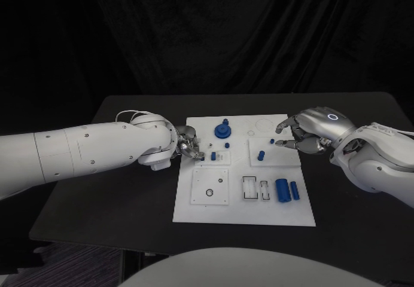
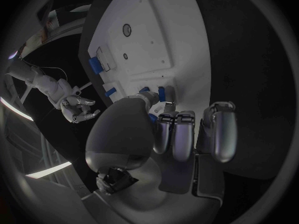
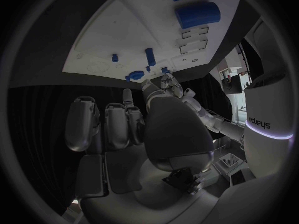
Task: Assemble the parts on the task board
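The task board (image 1: 244, 209) lies flat in the centre of the head view on the black counter (image 1: 112, 203). Blue parts stand or lie on it: a stepped blue part (image 1: 224, 129) near the upper middle, a small peg (image 1: 261, 156) right of centre, and two blue cylinders (image 1: 283, 190) lying side by side at lower right.

Risk: the left hand (image 1: 191, 149) works close over the small blue pieces (image 1: 213, 156) at the board's left-centre. A slightly tilted insertion there would probably jam the piece or push the board across the counter. The right hand (image 1: 298, 136) hovers at the board's upper right edge, near the small peg; a downward drift could topple it.

Pose: the left arm enters from the frame's left, its fingers (image 2: 163, 132) curled together at the board's edge beside a small blue piece; whether they clamp it cannot be told. The right hand's fingers (image 3: 116, 125) are loosely curved and apart, with nothing between them.
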